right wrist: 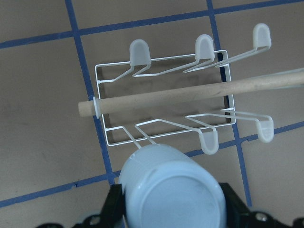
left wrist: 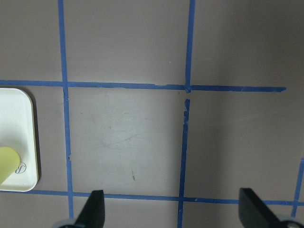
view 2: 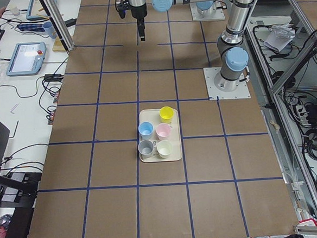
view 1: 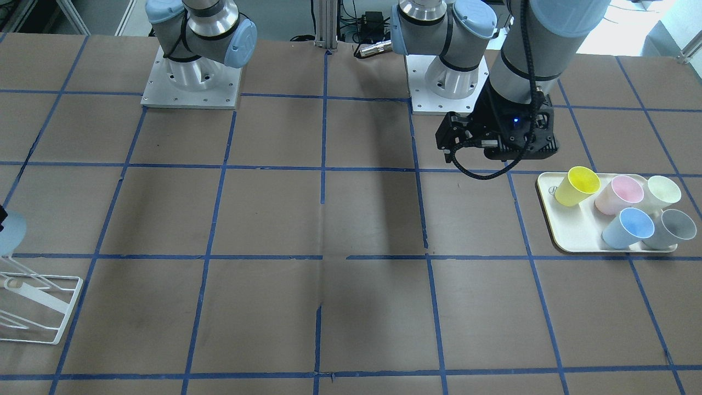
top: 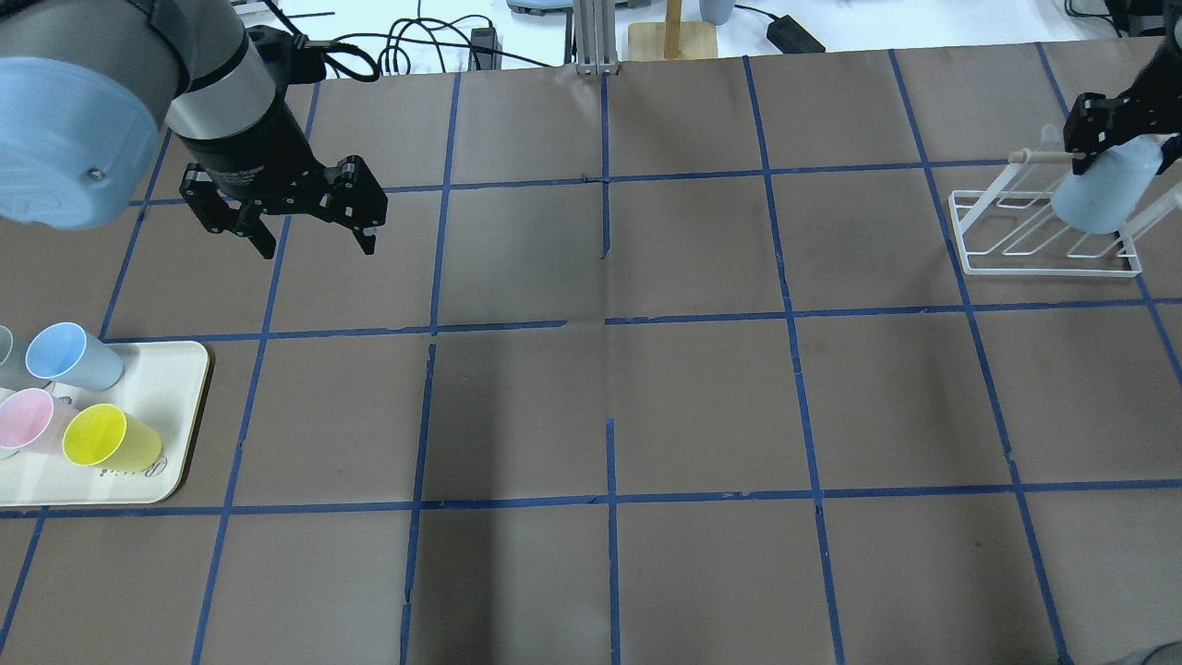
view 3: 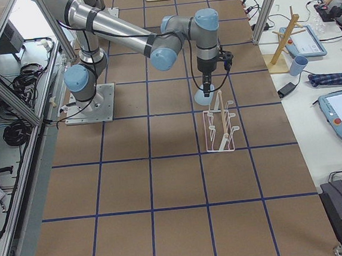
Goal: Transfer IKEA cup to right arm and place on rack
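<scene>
The IKEA cup [right wrist: 171,190] is hanging mouth-down, clenched by the right gripper [top: 1108,139] above the rack [top: 1048,272]. If it is let go off a prong, it could topple. The left gripper [top: 314,245] is gaping, empty.

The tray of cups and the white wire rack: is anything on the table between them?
No. In the overhead view, only bare brown table with blue tape lines runs from the tray to the rack.

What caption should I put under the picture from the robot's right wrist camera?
Right gripper holding the pale blue cup, bottom toward the camera, over the white wire rack.
</scene>
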Controlling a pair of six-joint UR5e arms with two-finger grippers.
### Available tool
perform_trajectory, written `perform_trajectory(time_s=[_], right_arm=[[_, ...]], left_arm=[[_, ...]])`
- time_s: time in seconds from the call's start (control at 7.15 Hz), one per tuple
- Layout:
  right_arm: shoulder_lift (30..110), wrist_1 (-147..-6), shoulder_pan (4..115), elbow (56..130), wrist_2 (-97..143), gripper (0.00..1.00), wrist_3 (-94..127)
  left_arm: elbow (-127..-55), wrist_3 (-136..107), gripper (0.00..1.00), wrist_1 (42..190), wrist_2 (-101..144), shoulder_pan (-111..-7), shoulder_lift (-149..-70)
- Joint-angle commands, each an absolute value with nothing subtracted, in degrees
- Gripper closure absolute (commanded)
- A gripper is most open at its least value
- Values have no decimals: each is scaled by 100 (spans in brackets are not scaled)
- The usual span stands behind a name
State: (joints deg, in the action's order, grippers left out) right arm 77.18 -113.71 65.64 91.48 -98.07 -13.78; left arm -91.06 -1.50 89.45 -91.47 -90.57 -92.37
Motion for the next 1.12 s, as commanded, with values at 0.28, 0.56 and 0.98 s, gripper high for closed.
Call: perform_trajectory(time_s=[0.28, 0.56, 0.98], right_arm=[[7489, -11619, 6565, 9149, -9791, 100, -1380], [7358, -11671, 6592, 9158, -9791, 100, -1380], [7295, -12171, 6609, 9491, -9791, 100, -1380]], left_arm=[[-9018, -88, 0, 8965, -8860, -9062, -9202], [-9018, -70, 0, 8965, -8789, -8948, -9193], [-9070, -70, 0, 8965, -8596, -8938, -9185]])
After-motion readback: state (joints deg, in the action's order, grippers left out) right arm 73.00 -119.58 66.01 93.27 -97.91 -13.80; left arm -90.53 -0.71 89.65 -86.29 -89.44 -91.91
